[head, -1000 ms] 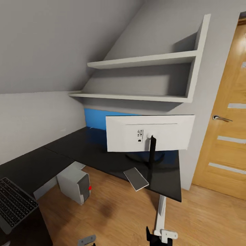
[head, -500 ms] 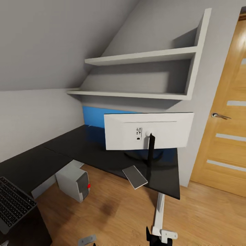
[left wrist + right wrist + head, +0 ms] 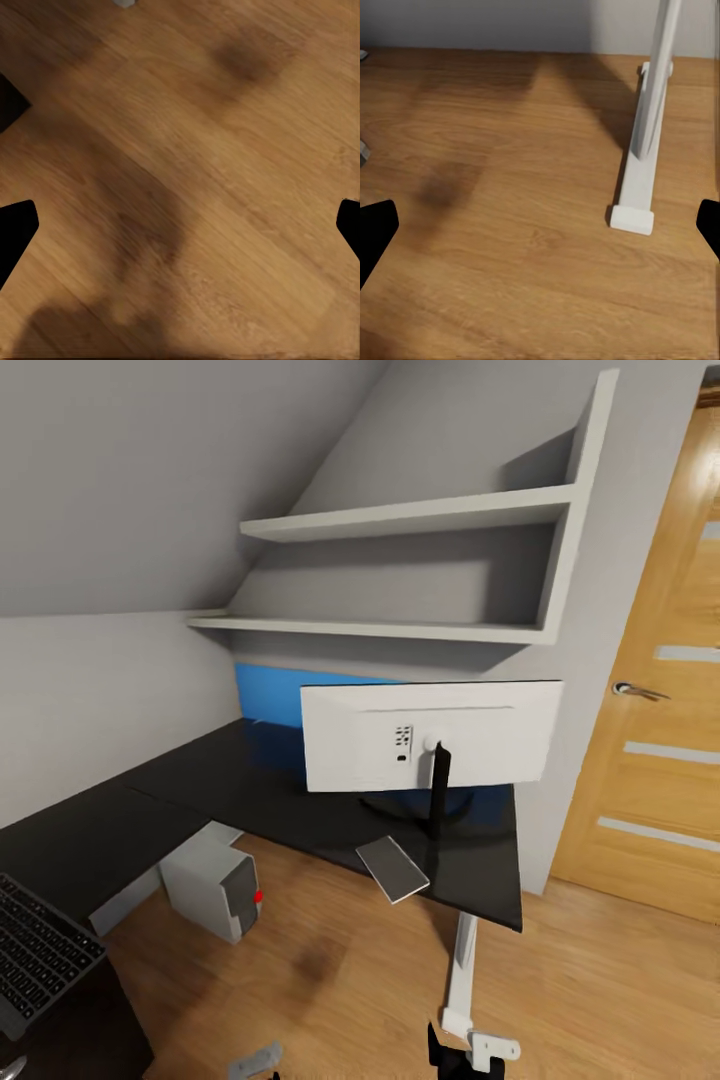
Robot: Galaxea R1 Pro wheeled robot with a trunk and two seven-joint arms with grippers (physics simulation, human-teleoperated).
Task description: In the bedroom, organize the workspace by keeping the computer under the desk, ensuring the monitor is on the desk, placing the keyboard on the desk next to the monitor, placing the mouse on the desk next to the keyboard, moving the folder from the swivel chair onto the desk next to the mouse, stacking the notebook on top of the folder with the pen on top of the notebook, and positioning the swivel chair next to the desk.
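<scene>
Wrist views show both the left claw [image 3: 180, 225] and right claw [image 3: 540, 232] spread wide, pointing down at floor [image 3: 225, 150].

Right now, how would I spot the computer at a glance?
Find the black L-shaped desk under the sloped wall. On the wood floor beneath its inner corner stands the computer, a small light-grey box. Its darker front panel with a red dot sets it apart from the white desk leg nearby.

Our left gripper [image 3: 180, 225], black fingertips [image 3: 16, 232] spread wide apart, nothing between. Our right gripper [image 3: 540, 225], black fingertips [image 3: 375, 229] likewise spread, empty. Both point down, low.
</scene>
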